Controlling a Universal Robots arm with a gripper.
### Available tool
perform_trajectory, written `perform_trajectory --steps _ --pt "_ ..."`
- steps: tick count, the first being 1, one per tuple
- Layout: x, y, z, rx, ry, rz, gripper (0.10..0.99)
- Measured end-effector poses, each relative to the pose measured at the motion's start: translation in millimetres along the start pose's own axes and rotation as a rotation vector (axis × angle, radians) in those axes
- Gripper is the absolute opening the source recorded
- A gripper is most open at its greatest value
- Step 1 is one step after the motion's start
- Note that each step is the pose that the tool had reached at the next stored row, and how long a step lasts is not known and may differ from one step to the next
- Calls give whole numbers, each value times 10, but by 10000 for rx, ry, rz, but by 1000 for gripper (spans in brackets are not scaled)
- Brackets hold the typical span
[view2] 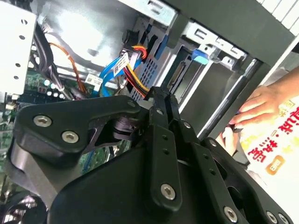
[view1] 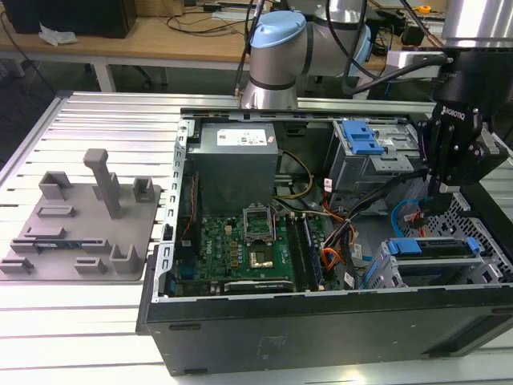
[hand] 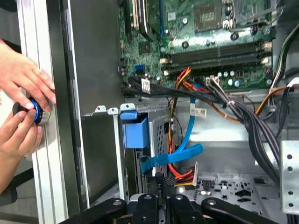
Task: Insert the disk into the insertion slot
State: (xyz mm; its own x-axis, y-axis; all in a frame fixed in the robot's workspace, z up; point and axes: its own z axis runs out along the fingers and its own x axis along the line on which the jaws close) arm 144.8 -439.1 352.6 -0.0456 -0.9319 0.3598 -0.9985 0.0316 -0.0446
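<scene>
Jaws nearly closed and apparently gripping something thin, the gripper point(view1: 438, 195) hung inside the open computer case point(view1: 321, 337) in the exterior view. It was just above the disk point(view1: 429, 247), whose blue carrier lay in the mouth of the insertion slot point(view1: 386, 269) at the exterior view's right. In the second wrist view, the tips pointed toward a knot of blue and orange cables point(view2: 135, 60), and a person's hand point(view2: 261, 105) rested outside the case. In the first wrist view, what looked like the carrier's blue end point(hand: 135, 133) sat in the grey cage, with a blue data cable point(hand: 173, 156) looping just beside it. Seating the disk well appeared to call for a square push along the cage, on the carrier rather than the label, clear of those cables.
</scene>
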Motion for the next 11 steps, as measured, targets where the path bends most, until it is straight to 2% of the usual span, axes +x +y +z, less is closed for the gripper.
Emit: perform_trajectory --steps 1,2,3,5,6,7,8,9,11 --pt "2 -47 3 -100 -38 -38 165" --pt "11 -107 9 -103 -111 -37 165" --pt "22 -134 15 -109 -179 -36 165" --pt "46 -155 25 -250 -546 -74 165" --pt "53 -161 28 -314 -680 -92 165" --pt "60 -166 31 -365 -776 -106 165" --pt "72 -181 37 -432 -950 -125 165" --pt "80 -205 41 -475 -984 -139 165" --pt "84 -239 44 -620 -979 -186 165"
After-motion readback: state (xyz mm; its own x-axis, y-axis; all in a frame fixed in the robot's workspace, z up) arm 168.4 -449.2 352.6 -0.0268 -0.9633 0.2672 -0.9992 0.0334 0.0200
